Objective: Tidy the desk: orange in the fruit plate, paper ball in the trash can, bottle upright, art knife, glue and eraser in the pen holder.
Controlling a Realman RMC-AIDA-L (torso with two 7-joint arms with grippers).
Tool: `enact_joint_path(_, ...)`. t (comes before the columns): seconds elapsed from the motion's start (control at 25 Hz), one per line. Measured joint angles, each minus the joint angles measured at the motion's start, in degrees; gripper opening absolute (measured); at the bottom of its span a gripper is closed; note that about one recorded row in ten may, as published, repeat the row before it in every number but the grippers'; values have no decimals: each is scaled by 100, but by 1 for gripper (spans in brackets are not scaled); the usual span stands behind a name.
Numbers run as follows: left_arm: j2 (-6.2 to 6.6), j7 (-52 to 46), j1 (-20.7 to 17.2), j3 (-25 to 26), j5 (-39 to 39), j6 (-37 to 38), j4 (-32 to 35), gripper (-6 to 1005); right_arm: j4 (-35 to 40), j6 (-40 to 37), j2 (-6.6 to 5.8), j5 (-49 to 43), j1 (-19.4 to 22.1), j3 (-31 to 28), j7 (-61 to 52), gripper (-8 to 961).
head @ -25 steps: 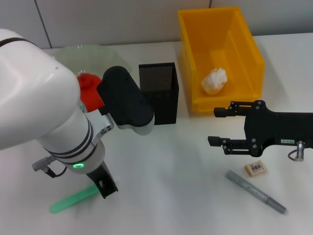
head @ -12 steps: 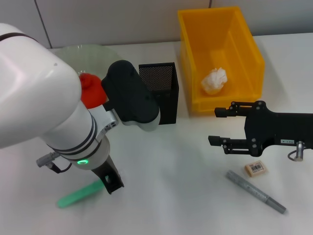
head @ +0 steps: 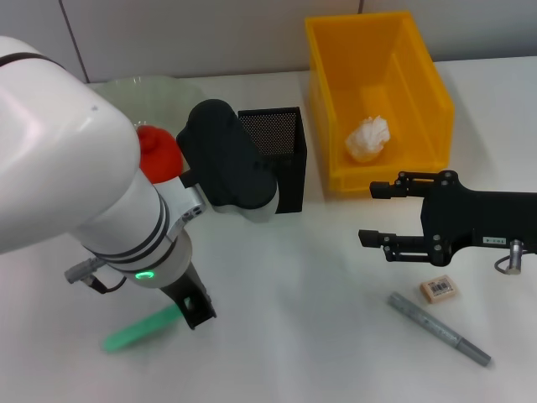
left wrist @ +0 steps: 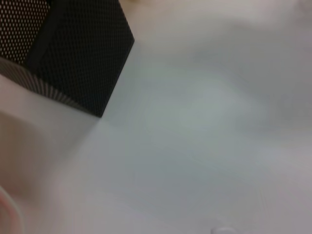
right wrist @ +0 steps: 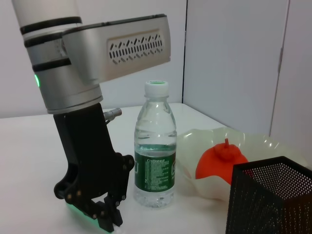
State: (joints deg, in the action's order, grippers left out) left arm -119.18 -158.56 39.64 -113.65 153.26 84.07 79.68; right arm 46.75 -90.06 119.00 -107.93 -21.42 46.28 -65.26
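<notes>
- Lately the left arm has swung a little toward the pen holder (head: 281, 176). Its left gripper (head: 195, 311) stands low over the desk, at the end of the green glue stick (head: 138, 332). The stick has moved the same way with it, so I judge it is being carried or dragged. Whether the gripper really pinches it, I cannot tell.
- One yellow trash bin (head: 440, 84) holds one paper ball (head: 369, 138); this part looks done.
- One glass plate (head: 143, 88) holds one orange (head: 155, 151); also done.
- The right gripper (head: 369, 215) has not moved. It hangs with jaws spread and empty, in front of the bin and near the eraser.
- One pen holder; nothing can be seen in it.
- One bottle (right wrist: 155, 151) stands upright.
- One grey knife (head: 438, 327) lies on the desk.
- One glue stick.
- One eraser (head: 440, 289) lies just beside the knife. So three small things are left for the holder.
</notes>
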Motion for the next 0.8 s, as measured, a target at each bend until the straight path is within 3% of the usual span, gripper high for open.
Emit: enact_joint_path(0.8, 0, -49, -33, 91, -328, -84, 1001, 72, -60, 147, -43, 0, -5, -64, 3, 689)
